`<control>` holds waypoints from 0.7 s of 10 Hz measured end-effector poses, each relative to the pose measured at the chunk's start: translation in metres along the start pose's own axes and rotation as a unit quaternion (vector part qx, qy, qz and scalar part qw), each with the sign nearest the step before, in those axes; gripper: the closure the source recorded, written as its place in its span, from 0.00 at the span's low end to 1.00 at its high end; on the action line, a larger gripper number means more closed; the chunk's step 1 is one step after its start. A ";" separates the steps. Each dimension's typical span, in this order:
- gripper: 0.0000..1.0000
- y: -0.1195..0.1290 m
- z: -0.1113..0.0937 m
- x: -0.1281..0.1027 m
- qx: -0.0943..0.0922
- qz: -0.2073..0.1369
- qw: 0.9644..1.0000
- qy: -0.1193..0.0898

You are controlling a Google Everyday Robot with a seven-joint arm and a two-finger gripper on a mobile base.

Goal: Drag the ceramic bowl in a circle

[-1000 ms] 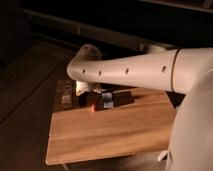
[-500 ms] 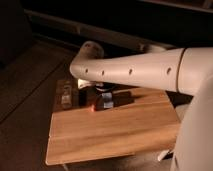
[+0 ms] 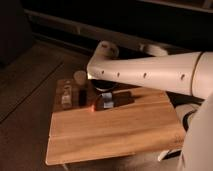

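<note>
Camera view: the ceramic bowl (image 3: 123,100) lies dark on the far part of the wooden table (image 3: 125,131), right of a white cup (image 3: 80,77). The pincer (image 3: 105,100) hangs at the bowl's left side beneath the white arm (image 3: 150,72), jaws apart; whether they touch it cannot be told.

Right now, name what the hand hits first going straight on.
Pointing down below the white arm, the hand likely meets the round dark glossy ceramic bowl first, though depth is unclear.

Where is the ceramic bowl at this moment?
In the camera view the ceramic bowl sits near the wooden table's far edge, under the arm; the gripper hangs at its left side, contact unclear, and the white cup stands to its left.
</note>
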 end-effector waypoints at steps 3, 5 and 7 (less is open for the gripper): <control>0.35 -0.051 0.046 -0.006 0.005 0.016 1.000 0.013; 0.35 -0.070 0.077 -0.005 0.006 0.015 0.999 0.031; 0.35 -0.088 0.098 -0.004 0.009 0.023 0.999 0.047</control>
